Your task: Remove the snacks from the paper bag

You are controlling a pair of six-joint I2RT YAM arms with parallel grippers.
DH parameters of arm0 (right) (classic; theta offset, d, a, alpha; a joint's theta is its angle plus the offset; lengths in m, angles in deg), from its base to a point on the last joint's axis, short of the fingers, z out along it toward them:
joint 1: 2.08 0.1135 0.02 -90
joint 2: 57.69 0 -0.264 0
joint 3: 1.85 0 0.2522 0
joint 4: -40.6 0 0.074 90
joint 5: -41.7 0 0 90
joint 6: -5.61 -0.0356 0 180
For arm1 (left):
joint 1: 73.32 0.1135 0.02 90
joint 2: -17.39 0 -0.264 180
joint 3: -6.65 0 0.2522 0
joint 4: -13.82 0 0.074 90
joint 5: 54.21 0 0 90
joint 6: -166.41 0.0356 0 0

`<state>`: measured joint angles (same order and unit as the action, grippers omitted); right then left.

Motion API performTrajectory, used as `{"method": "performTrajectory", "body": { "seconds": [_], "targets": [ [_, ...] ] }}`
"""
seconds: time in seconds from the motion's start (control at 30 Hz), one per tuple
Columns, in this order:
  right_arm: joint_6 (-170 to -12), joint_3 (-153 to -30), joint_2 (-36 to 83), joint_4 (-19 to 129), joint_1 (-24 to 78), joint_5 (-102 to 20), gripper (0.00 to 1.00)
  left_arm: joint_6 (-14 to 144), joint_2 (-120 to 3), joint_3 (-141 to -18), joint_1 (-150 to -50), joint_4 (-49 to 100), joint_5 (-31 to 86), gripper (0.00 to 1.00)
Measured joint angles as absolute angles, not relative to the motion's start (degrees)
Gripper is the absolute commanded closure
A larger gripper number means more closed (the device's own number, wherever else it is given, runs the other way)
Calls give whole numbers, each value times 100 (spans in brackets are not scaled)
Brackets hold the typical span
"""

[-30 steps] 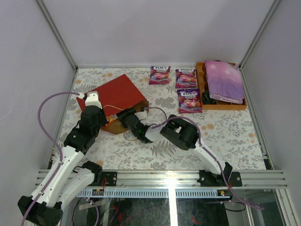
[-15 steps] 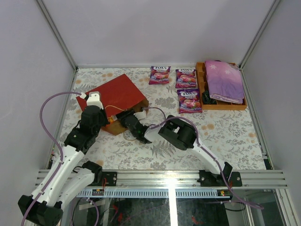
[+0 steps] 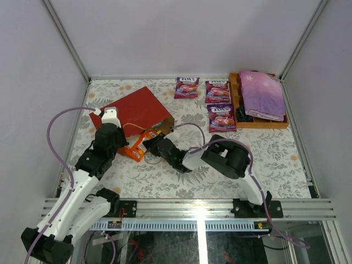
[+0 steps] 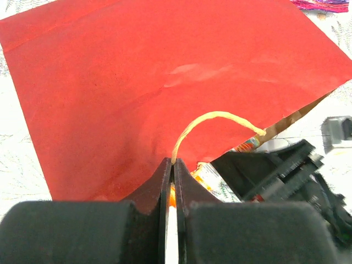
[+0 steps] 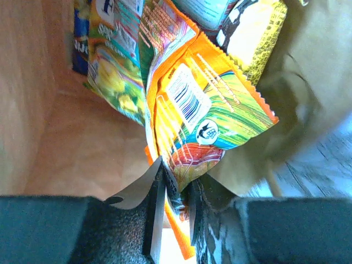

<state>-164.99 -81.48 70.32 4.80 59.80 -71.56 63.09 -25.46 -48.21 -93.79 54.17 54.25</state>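
Top external view: since a second ago the right arm has drawn back toward the right, and the orange pouch (image 3: 137, 147), then barely visible, now lies partly out of the bag's mouth on the tabletop (image 3: 264, 159).

Left to right:
- Left end effector (image 4: 171, 168): fingers pressed together, pinching the beige cord handle (image 4: 212, 116) at the bag's near edge. Unchanged.
- Paper bag (image 3: 137, 107): one, red, lying flat at left centre, its mouth toward the right arm.
- Orange pouch: one, at the bag's mouth.
- Right end effector (image 5: 173, 187): jaws narrowed over the last second and now clamped on the lower edge of the orange pouch.
- Inside the bag, right wrist view: one green-yellow pouch (image 5: 110, 71), one blue bag (image 5: 80, 38), one yellow packet (image 5: 250, 33).
- Purple pouches: three on the tabletop, two (image 3: 187, 87) (image 3: 217, 91) at the far edge and one (image 3: 221, 117) nearer.
- Wooden tray (image 3: 258, 125): one, far right, holding one folded purple cloth (image 3: 263, 93).
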Motion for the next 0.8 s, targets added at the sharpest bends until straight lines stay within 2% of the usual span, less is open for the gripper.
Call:
{"method": "performTrajectory", "body": {
  "seconds": [0.23,0.53,0.8],
  "targets": [
    [-15609,-6832,5712,1035,6050,-6599,92,6303,-2542,-4821,-9379,5422,5421,100],
    [-13871,-7595,5074,2790,6042,-5193,94,6294,-2300,-4812,-9379,5415,5353,100],
    [-12617,-7348,3874,4528,5795,-4144,94,6287,-2142,-4799,-9379,5422,5355,100]
  ]
}}
